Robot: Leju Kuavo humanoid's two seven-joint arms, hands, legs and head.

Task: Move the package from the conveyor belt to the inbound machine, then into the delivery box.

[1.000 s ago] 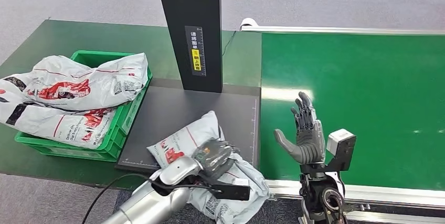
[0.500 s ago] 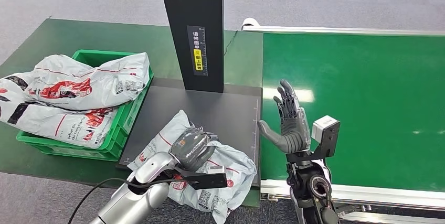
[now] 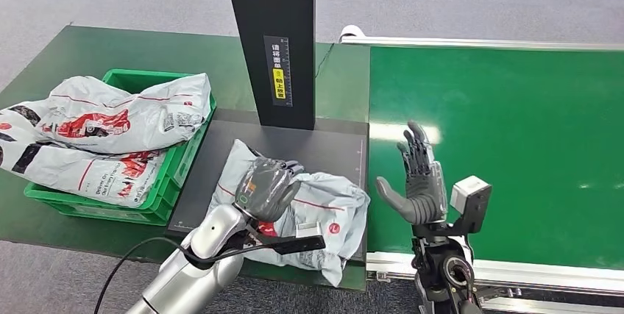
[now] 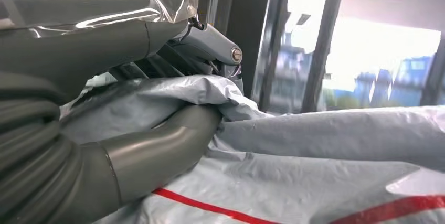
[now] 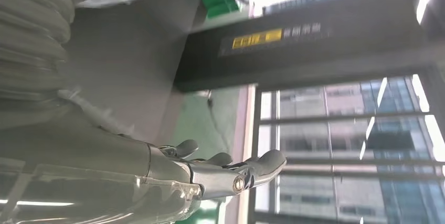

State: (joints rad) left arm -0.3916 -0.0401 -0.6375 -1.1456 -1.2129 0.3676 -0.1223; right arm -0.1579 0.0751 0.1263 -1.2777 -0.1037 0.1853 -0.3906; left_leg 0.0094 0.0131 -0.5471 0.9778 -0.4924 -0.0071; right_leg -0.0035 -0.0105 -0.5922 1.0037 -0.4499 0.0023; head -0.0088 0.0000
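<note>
Head view first: a grey package (image 3: 309,215) with red print is held up at lower centre over the dark platform (image 3: 294,145) of the inbound machine (image 3: 276,42), its lower corner hanging past the platform's near edge. The left hand (image 3: 266,187) is lifting the package by its left part, fingers curled into the plastic. Just right of it, the right hand (image 3: 419,178) is standing upright over the left edge of the green conveyor belt (image 3: 515,130), fingers spread and holding nothing. At left, a green delivery box (image 3: 173,167) is sitting piled with other bags (image 3: 110,137); a strip of bare platform is separating it from the package.

Left wrist view: the thumb (image 4: 162,148) and the fingers (image 4: 210,48) are pinching a fold of the package (image 4: 315,171).

Right wrist view: the right hand's fingers (image 5: 231,174) are reaching out apart, with the machine's black column (image 5: 315,45) beyond and the dark platform (image 5: 136,66) lying between.
</note>
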